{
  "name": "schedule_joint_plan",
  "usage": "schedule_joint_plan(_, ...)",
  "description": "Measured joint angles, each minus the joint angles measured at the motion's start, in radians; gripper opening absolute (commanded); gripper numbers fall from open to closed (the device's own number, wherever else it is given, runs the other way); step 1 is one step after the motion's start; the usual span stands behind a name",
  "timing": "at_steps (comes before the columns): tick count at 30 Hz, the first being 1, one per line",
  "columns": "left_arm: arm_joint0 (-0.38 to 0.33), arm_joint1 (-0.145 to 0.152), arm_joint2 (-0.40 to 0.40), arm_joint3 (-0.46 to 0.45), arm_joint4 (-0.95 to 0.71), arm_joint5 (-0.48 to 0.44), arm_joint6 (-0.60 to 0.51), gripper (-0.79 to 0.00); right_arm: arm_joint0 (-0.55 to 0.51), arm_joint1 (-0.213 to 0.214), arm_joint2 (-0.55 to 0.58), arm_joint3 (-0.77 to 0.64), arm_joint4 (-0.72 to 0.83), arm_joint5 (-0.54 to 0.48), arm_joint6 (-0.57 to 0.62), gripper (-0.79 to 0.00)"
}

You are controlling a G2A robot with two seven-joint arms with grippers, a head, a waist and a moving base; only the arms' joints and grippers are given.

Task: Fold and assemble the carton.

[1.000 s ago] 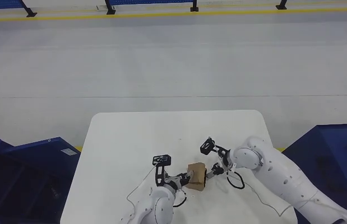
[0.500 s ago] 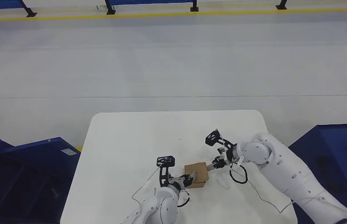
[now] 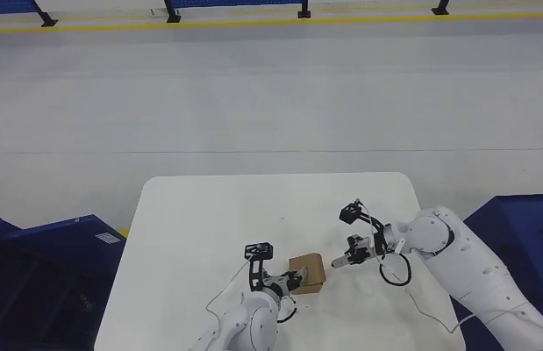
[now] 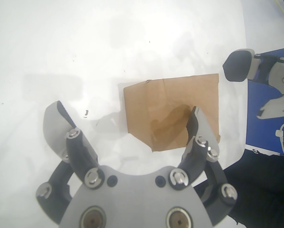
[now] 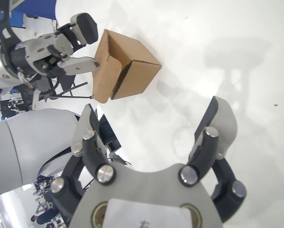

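Note:
A small brown carton [image 3: 308,272] stands on the white table [image 3: 210,228] near its front edge. Its end facing my right wrist has flaps partly folded in, with a gap left [image 5: 118,81]. My left gripper [image 3: 291,281] is open beside the carton [image 4: 170,110]; one finger [image 4: 196,124] rests against a cardboard face while the other finger [image 4: 58,117] hangs over bare table. My right gripper [image 3: 337,261] is open with nothing between its fingers, a short way to the carton's right. The right wrist view has the left gripper [image 5: 89,48] touching the carton [image 5: 132,65].
Blue bins stand off the table at the left [image 3: 52,263] and at the right [image 3: 508,219]. Bare white tabletop lies behind and left of the carton. The table's front edge is close to both grippers.
My right gripper has risen a little and turned, still to the right of the carton. The carton has settled flatter on the table, with the left gripper staying against it.

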Motion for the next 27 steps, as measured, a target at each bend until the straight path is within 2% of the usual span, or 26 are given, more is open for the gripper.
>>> schedule_joint_plan(7, 0.000, -0.002, -0.005, 0.003, 0.003, -0.002, 0.001, 0.000, 0.015, -0.019, -0.053, 0.000, -0.071, 0.043, -0.040, 0.000)
schedule_joint_plan(27, 0.000, -0.009, -0.015, 0.015, 0.000, -0.011, -0.008, 0.000, 0.063, -0.055, -0.115, 0.047, -0.096, 0.048, -0.062, 0.000)
